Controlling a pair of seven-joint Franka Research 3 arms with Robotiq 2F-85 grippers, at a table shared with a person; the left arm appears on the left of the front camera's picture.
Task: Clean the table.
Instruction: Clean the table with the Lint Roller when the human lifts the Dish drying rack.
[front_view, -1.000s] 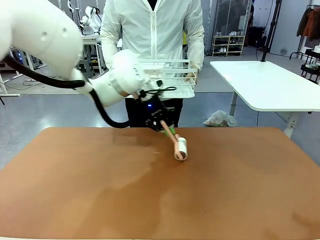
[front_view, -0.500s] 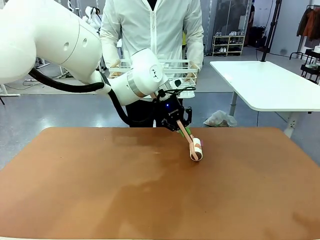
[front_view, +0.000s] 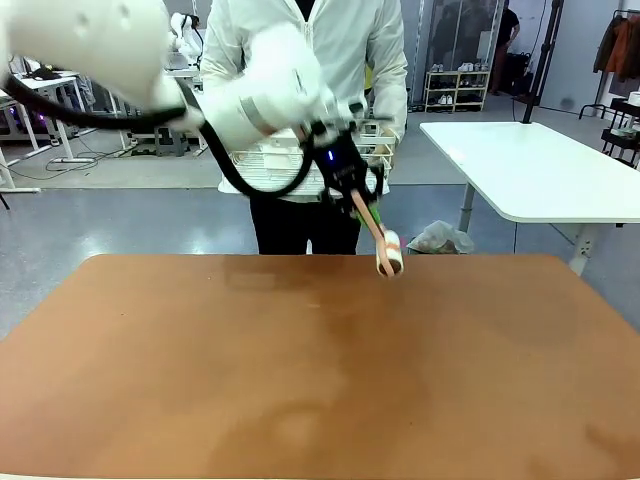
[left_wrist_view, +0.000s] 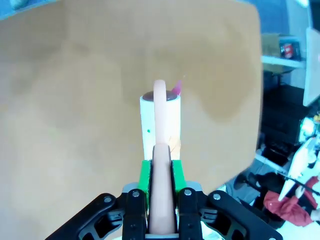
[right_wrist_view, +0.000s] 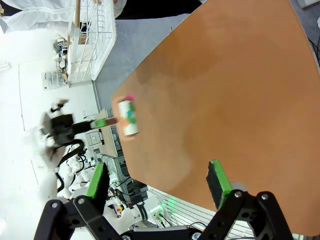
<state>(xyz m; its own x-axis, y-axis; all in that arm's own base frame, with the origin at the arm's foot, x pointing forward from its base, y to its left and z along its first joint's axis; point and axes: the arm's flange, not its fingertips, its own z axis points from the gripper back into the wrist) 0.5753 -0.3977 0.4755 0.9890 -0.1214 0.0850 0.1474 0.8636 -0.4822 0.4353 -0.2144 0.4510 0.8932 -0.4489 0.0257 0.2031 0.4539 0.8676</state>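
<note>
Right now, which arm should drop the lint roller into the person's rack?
Left, probably: the left claw is shut on the lint roller, held up near the person's wire rack. The right claw is open, empty and farther off over the table.

Bright even light, blurred moving arm, overexposed wrist-view edges
</note>
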